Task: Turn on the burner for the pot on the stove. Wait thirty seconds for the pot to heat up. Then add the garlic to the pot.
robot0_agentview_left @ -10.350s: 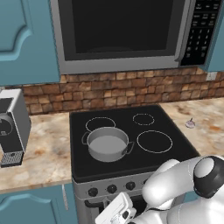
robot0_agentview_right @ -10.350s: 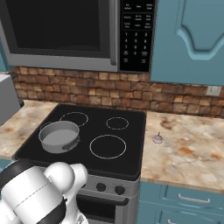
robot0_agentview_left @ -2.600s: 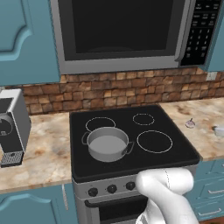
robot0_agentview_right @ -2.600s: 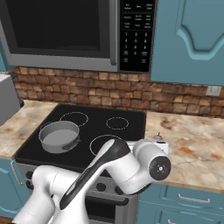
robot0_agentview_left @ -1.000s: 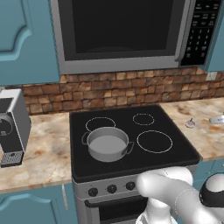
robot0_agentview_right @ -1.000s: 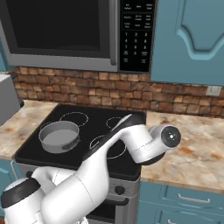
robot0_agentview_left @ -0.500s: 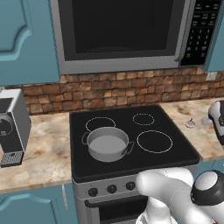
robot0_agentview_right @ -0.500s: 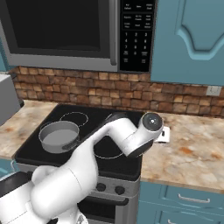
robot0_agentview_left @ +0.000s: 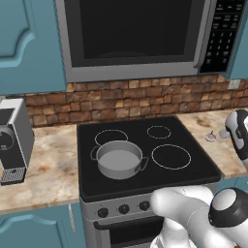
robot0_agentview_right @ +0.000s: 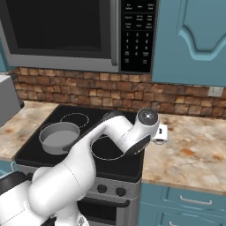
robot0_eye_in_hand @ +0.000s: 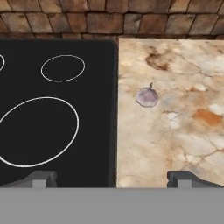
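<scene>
Pincer (robot0_eye_in_hand: 111, 177) open, nothing betw. its tips, hovering over the desk (robot0_eye_in_hand: 175, 131) right of the stove (robot0_agentview_left: 145, 164). Garlic (robot0_eye_in_hand: 147, 96) lies on the desk just beside the stove edge, apart from the tips. Pot (robot0_agentview_left: 118, 159) sits on front-left burner.

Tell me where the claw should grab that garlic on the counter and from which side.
Take the garlic across its round body, coming straight down from above. It lies alone on the counter just beside the stove, and its thin pointed tip offers little to pinch. The claw is open, probably wide enough.
</scene>
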Motion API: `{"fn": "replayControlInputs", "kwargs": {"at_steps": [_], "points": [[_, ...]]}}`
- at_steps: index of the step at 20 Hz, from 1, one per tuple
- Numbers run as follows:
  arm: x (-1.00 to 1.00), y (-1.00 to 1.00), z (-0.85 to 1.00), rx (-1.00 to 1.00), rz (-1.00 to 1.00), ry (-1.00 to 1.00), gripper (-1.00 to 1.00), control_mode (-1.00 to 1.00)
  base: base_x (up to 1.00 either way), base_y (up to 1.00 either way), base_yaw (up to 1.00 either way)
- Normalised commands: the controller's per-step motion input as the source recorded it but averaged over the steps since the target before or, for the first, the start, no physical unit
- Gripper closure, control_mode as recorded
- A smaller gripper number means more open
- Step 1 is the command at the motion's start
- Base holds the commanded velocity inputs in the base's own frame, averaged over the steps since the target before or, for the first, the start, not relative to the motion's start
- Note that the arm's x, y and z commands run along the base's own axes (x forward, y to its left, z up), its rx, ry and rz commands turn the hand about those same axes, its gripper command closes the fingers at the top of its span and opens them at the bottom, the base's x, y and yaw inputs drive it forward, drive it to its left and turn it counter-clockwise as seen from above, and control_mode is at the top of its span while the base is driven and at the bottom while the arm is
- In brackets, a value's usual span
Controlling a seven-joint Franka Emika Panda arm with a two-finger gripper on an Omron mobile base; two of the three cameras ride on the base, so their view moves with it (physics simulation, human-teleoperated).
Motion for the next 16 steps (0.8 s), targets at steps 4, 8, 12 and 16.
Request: {"fn": "replayControlInputs", "kwargs": {"at_steps": [4, 8, 12, 16], "points": [[0.22, 0.0, -0.24, 0.0, -0.03, 0.02, -1.0, -1.0, 0.0, 0.0, 0.0], [0.3, 0.0, -0.22, 0.0, -0.04, 0.03, -1.0, -1.0, 0.0, 0.0, 0.0], [0.45, 0.0, -0.21, 0.0, -0.01, 0.0, -1.0, -1.0, 0.0, 0.0, 0.0], [0.44, 0.0, -0.21, 0.0, 0.0, 0.0, -1.0, -1.0, 0.0, 0.0, 0.0]]}}
